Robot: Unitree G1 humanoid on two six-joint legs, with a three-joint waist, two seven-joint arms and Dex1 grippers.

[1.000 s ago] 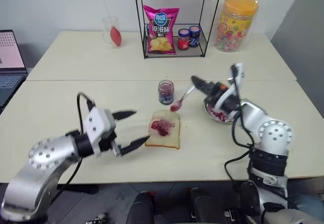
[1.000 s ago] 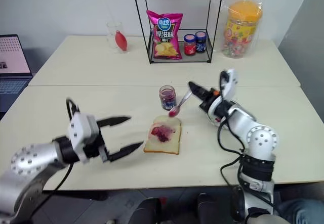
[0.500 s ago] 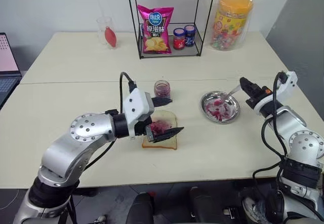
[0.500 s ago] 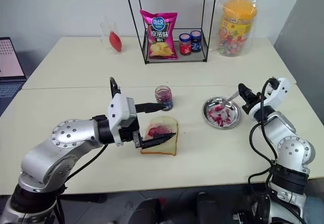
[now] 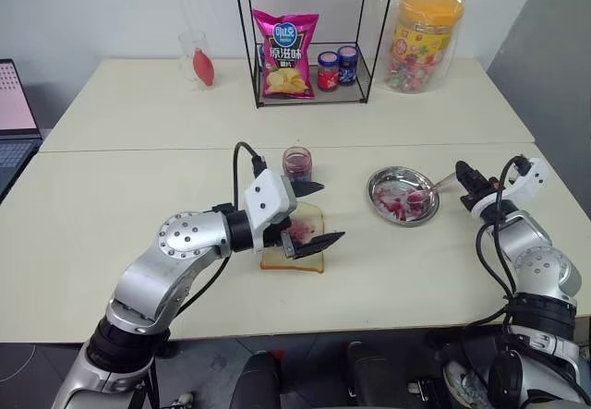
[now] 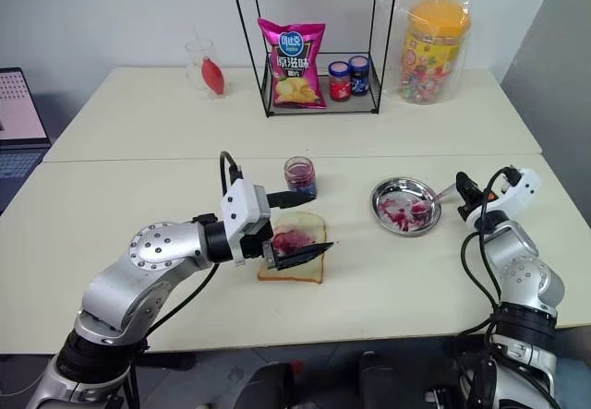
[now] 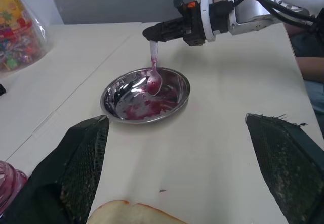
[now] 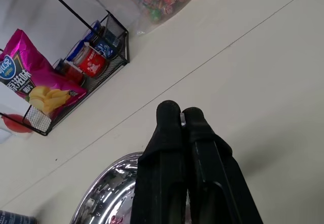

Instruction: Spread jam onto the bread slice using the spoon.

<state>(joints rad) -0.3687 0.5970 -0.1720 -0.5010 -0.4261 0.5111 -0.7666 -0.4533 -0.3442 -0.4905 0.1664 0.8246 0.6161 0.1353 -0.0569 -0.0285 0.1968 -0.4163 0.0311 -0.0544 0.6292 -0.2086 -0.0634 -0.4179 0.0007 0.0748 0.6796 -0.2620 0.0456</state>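
Steel gleams at the right of the frame, where the spoon [image 7: 153,75] now dips its stained bowl into the round dish [image 5: 404,196]. A second ago that spoon hung over the bread slice [image 5: 297,243] near the middle of the head view; it has since travelled to the right, and the right hand [image 5: 468,177], clenched on the thin handle, has gone with it to the dish's right edge. Meanwhile the left hand [image 5: 314,215] has swung in from the lower left and now sits with its two fingers spread wide on either side of the bread, one near the small open jar [image 5: 297,162], the other at the slice's near edge, gripping nothing.

Jam [image 6: 288,241] lies as a dark reddish-purple patch at the centre of the slice, with pale crumb around it, so the spreading looks only partly done. More smears line the dish. Going by this, the spoon is probably being put down there, while the left hand seems set to steady the bread on the tabletop [image 5: 138,178].
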